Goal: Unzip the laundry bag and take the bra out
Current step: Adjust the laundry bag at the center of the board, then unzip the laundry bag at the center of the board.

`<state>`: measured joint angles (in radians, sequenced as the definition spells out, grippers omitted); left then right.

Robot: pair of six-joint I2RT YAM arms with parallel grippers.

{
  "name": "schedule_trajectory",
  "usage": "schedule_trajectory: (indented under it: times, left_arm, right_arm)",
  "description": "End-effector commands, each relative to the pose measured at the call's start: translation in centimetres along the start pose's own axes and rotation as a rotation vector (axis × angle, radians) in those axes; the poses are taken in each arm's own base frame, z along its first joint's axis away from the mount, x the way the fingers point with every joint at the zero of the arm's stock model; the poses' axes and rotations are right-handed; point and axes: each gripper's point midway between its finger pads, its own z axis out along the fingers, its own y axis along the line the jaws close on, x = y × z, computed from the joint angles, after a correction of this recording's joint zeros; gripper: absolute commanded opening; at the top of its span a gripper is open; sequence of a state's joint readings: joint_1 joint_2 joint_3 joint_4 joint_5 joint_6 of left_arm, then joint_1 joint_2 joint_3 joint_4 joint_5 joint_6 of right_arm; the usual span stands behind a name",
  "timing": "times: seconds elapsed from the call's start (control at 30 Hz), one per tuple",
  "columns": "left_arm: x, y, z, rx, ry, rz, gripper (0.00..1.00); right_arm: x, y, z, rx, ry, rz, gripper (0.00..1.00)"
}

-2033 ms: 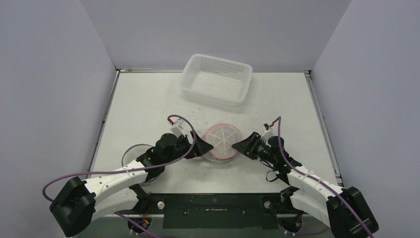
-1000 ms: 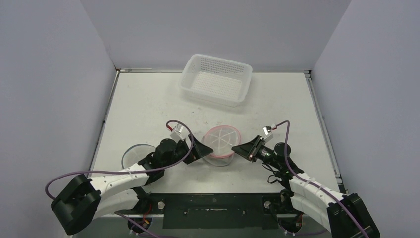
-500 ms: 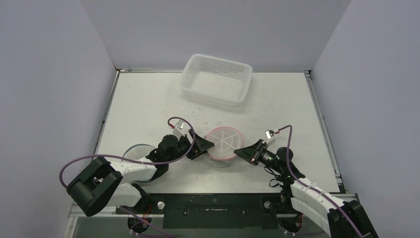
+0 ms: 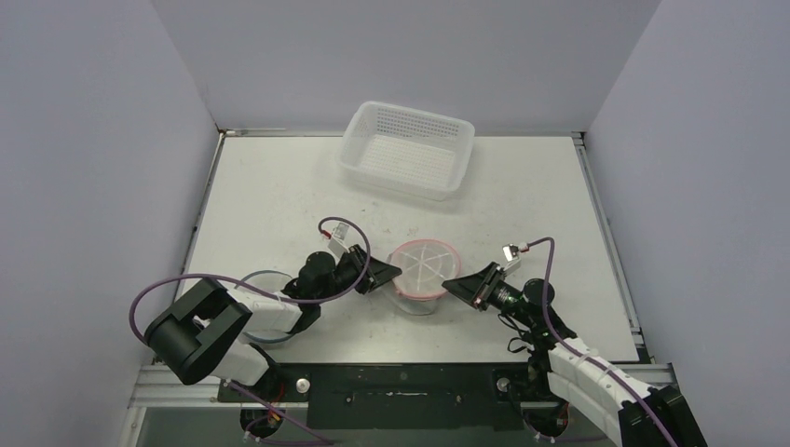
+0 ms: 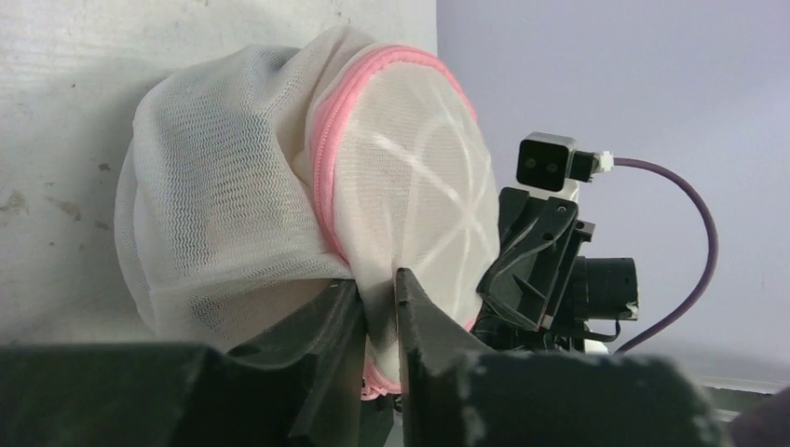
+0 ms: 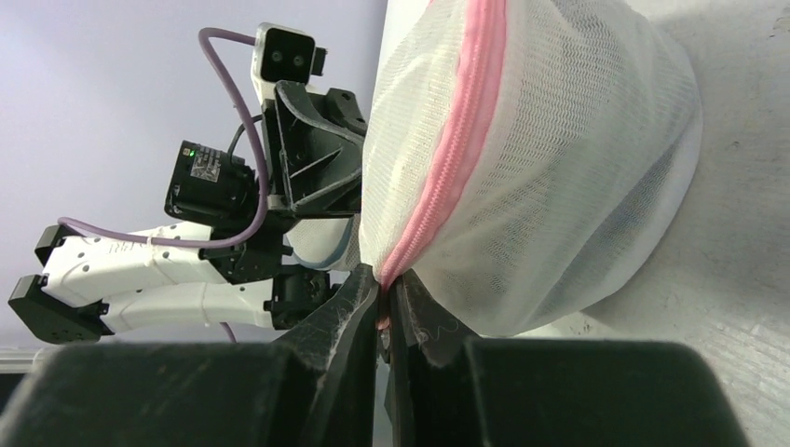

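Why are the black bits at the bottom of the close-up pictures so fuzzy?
Left wrist view: the left gripper sits too close to the lens, so it blurs; the bag behind is sharp. Right wrist view: same, the right gripper is soft, the pink zipper crisp. Top view: even light, nothing blurry.

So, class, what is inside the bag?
Through the mesh bag only a dim grey shadow shows. The pink zip looks shut; the bra cannot be made out.
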<state>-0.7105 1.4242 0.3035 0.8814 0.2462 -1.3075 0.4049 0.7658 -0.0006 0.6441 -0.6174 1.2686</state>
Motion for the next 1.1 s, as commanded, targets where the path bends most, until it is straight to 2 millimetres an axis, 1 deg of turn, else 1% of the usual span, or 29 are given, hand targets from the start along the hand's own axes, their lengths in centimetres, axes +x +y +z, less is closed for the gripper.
schedule_trajectory:
  times: [0.0, 0.03, 0.07, 0.1, 0.13, 0.17, 0.2, 0.23, 0.27, 0.3, 0.37, 0.4, 0.43, 0.47, 0.53, 0.57, 0.63, 0.73, 0.8, 0.87, 0.93, 1.0, 1.07]
  left_arm:
    - [-0.5, -3.3, -0.4, 0.131, -0.015, 0.038, 0.08]
    - [-0.5, -3.3, -0.5, 0.128, -0.014, 0.042, 0.0]
    - [-0.6, -3.4, -0.6, 0.126, -0.017, 0.048, 0.0]
    - [-0.6, -3.5, -0.8, 0.122, -0.019, 0.053, 0.0]
    - [-0.7, -3.4, -1.0, 0.111, -0.022, 0.057, 0.0]
    - [-0.7, -3.4, -1.1, 0.101, -0.028, 0.062, 0.0]
    - [-0.8, -3.3, -1.3, 0.083, -0.034, 0.065, 0.0]
    - [-0.9, -3.2, -1.5, 0.064, -0.041, 0.07, 0.0]
    - [-0.9, -3.2, -1.8, 0.046, -0.048, 0.078, 0.0]
    - [-1.0, -3.2, -2.0, 0.023, -0.059, 0.084, 0.0]
    - [-1.3, -3.4, -2.7, -0.015, -0.086, 0.096, 0.0]
    - [-1.5, -3.9, -3.1, -0.022, -0.107, 0.1, 0.0]
    - [-1.6, -3.6, -3.4, -0.059, -0.125, 0.099, 0.0]
    - [-1.8, -4.0, -3.9, -0.08, -0.145, 0.101, 0.0]
    - [-2.2, -4.0, -4.6, -0.161, -0.205, 0.107, 0.0]
    - [-2.7, -3.9, -5.0, -0.2, -0.259, 0.11, 0.0]
    - [-2.7, -3.7, -5.6, -0.263, -0.306, 0.092, 0.0]
    - [-2.8, -4.3, -5.8, -0.297, -0.371, 0.051, 0.0]
    - [-3.0, -4.9, -5.7, -0.306, -0.411, 0.03, 0.0]
    - [-3.1, -5.4, -5.5, -0.31, -0.446, 0.011, 0.0]
    - [-3.2, -5.8, -5.4, -0.306, -0.479, -0.022, 0.0]
    - [-3.4, -6.2, -5.4, -0.297, -0.51, -0.065, 0.0]
    - [-3.8, -6.6, -5.6, -0.282, -0.544, -0.106, 0.0]
  right_arm:
    - [-0.1, 0.0, -0.2, -0.006, -0.007, -0.046, 0.05]
    - [-0.1, -0.1, -0.1, 0.007, -0.002, -0.058, 0.05]
    - [-0.4, 0.2, 0.0, 0.015, 0.0, -0.088, 0.07]
    - [-0.6, 0.2, 0.1, 0.033, 0.002, -0.107, 0.15]
    - [-0.7, -0.4, 0.0, 0.078, 0.01, -0.117, 0.28]
    - [-1.2, 0.1, 0.1, 0.083, 0.004, -0.158, 0.44]
    - [-1.2, -0.4, -0.1, 0.133, 0.011, -0.178, 0.61]
    - [-1.7, -0.3, -0.2, 0.162, 0.007, -0.211, 0.73]
    - [-2.5, 0.2, -0.4, 0.193, -0.006, -0.258, 0.81]
    - [-2.9, 0.1, -0.7, 0.238, -0.01, -0.299, 0.87]
    - [-4.2, 0.7, -1.6, 0.307, -0.032, -0.375, 0.99]
    - [-4.9, 1.1, -2.0, 0.337, -0.053, -0.412, 0.94]
    - [-5.5, 1.7, -2.5, 0.356, -0.071, -0.453, 0.91]
    - [-6.0, 2.3, -2.9, 0.37, -0.08, -0.489, 0.9]
    - [-6.8, 3.6, -3.3, 0.389, -0.097, -0.549, 0.9]
    - [-7.2, 4.0, -3.5, 0.404, -0.101, -0.572, 0.9]
    - [-7.6, 4.5, -3.5, 0.44, -0.108, -0.607, 0.9]
    - [-7.9, 5.3, -3.0, 0.485, -0.142, -0.649, 0.9]
    - [-7.2, 5.9, -2.2, 0.502, -0.158, -0.68, 0.92]
    - [-6.2, 6.6, -1.1, 0.505, -0.174, -0.705, 0.93]
    - [-5.6, 7.2, -0.4, 0.521, -0.239, -0.737, 0.94]
    - [-3.9, 8.1, 0.3, 0.486, -0.26, -0.769, 0.96]
    - [-2.1, 9.1, 1.0, 0.428, -0.253, -0.748, 0.97]
